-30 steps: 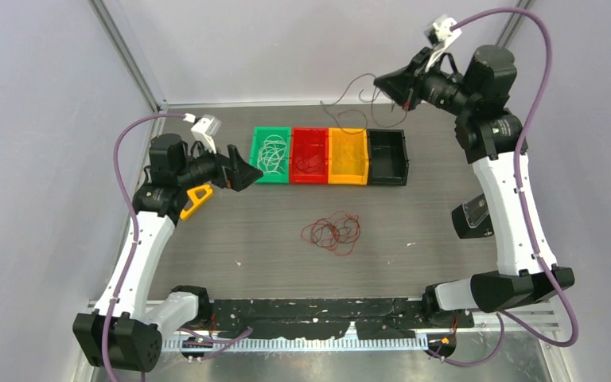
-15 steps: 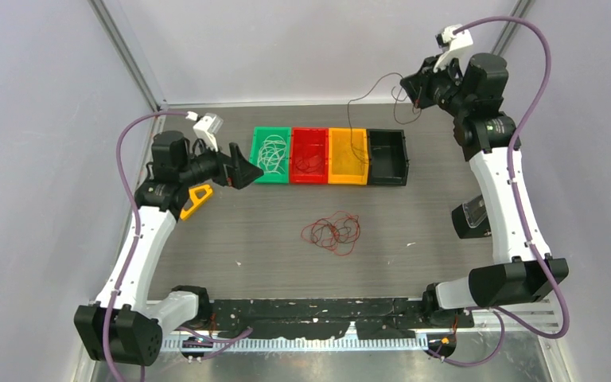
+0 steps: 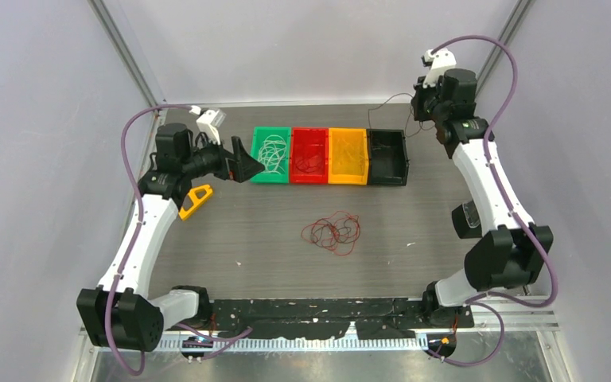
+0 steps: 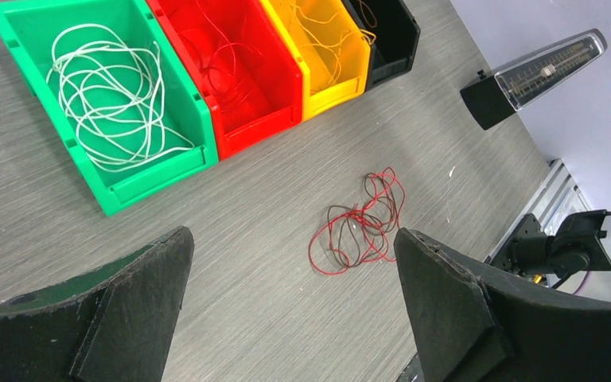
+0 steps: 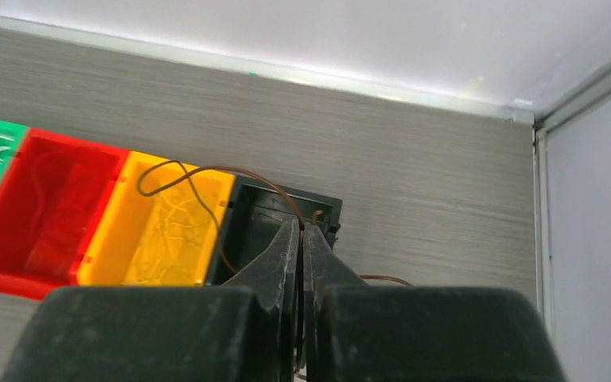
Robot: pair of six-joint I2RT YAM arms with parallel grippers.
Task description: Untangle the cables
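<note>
The left end effector (image 3: 247,163) hovers released, jaws spread wide, just beside the green bin (image 3: 256,159) at the far side of the counter (image 3: 239,239). It now sits slightly farther back than a second ago. Whitish cables (image 4: 107,95) lie coiled inside that bin. Next in the row stand the red bin (image 3: 309,177), the yellow-orange bin (image 3: 347,178) and the black bin (image 3: 387,179), touching side to side, with thin strands visible in the red and yellow ones. In front of the row, well apart from it, the tangle of red and dark brown cables (image 3: 332,232) rests on the counter exactly where it lay before. At the far right, the right end effector (image 5: 302,227) is clenched on a dark brown cable (image 5: 207,166), which arcs in the air above the yellow-orange and black bins. A second ago this end effector reached farther left, with the strand dangling toward the bins. It has since swung to the right and down, lowering the strand toward the black bin.
</note>
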